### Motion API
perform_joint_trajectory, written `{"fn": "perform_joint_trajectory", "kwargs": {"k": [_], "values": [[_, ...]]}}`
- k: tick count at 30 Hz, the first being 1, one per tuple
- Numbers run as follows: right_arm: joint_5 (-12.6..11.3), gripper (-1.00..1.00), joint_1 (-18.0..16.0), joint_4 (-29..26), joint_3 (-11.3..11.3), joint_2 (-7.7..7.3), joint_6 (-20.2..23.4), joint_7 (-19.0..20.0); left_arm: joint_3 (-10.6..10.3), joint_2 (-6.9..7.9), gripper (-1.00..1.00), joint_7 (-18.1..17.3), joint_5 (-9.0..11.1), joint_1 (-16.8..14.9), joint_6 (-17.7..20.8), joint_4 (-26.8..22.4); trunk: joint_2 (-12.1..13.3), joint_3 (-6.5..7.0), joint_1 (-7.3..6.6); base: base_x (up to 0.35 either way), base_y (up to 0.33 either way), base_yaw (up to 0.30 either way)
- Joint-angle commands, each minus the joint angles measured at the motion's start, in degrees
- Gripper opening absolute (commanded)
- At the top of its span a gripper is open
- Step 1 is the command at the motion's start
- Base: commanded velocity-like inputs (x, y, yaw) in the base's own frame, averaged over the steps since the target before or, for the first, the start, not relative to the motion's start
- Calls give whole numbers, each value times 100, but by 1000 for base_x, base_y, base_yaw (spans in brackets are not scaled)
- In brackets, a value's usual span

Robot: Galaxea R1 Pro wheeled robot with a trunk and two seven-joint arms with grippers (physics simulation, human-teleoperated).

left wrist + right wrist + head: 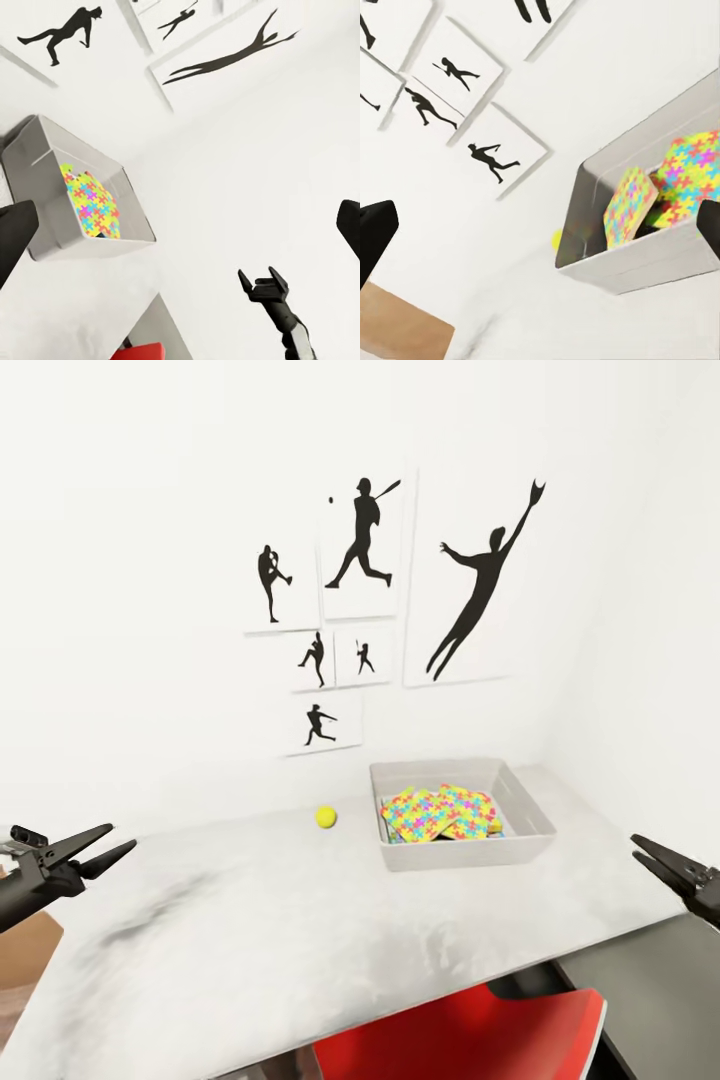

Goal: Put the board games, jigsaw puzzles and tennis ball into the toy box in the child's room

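The pale grey toy box [530, 840] stands on the table [250, 920] near the wall. Two jigsaw puzzles [440, 812] lie inside it, one leaning on the wall of the box [628, 204]. The tennis ball [326, 817] rests on the tabletop just left of the box. My left gripper [120, 837] hovers open and empty over the table's left edge. My right gripper [645, 850] hangs open and empty at the right edge, also seen from the left wrist [258, 274]. The board games and the bed are out of view.
A red chair [470, 1040] is tucked under the table's front edge. The dark grey top [640, 990] joins at the lower right. A brown box [25, 950] sits low on the left. Sports-silhouette pictures [370, 590] hang on the white wall behind.
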Motion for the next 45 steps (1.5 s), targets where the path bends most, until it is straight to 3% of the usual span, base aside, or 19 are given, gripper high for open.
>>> {"fn": "perform_joint_trajectory", "kwargs": {"k": [1, 3, 6, 8, 11, 16, 20, 26, 35, 45], "values": [[43, 100, -342, -7, 25, -9, 168, -233, 26, 3, 100, -17, -4, -3, 23, 2, -12, -4, 3, 0, 0, 154], [56, 100, -814, 16, 159, -28, 291, -670, 93, 5, 100, -18, -4, -2, 24, 4, -12, 14, 3, 0, 0, 157], [61, 100, -1514, 239, 730, -81, 330, -1625, 185, 5, 100, -19, -5, 0, 26, 5, -12, 40, 3, 0, 0, 162], [51, 100, -1787, 348, 983, -117, 330, -2020, 204, 6, 100, -19, -5, 0, 25, 5, -12, 57, 3, 0, 0, 164], [28, 100, -2506, 588, 1541, -208, 330, -2821, 233, 7, 100, -19, -5, 1, 28, 12, -12, 83, 3, 0, 0, 165], [46, 100, -3203, 1068, 2081, -223, 330, -3178, 268, 12, 100, -20, -5, 1, 32, 35, -12, 125, 3, -33, 14, 167], [51, 100, -3417, 1335, 2595, -191, 330, -3670, 291, 28, 100, -20, -5, 1, 39, 103, -12, 159, 3, -136, 140, 169], [50, 100, -3467, 1398, 2799, -149, 330, -4231, 291, 201, 100, -19, -5, 1, 40, 296, -12, 210, 3, -187, 203, 170], [59, 100, -3477, 1409, 2864, -141, 330, -4373, 290, 234, 100, -19, 1, 1, 33, 355, -12, 285, 3, -86, 249, 171], [62, 100, -3485, 1436, 2908, -139, 330, -4625, 290, 235, 100, -19, -4, 1, 26, 357, -12, 369, 3, 184, 235, 173]]}}
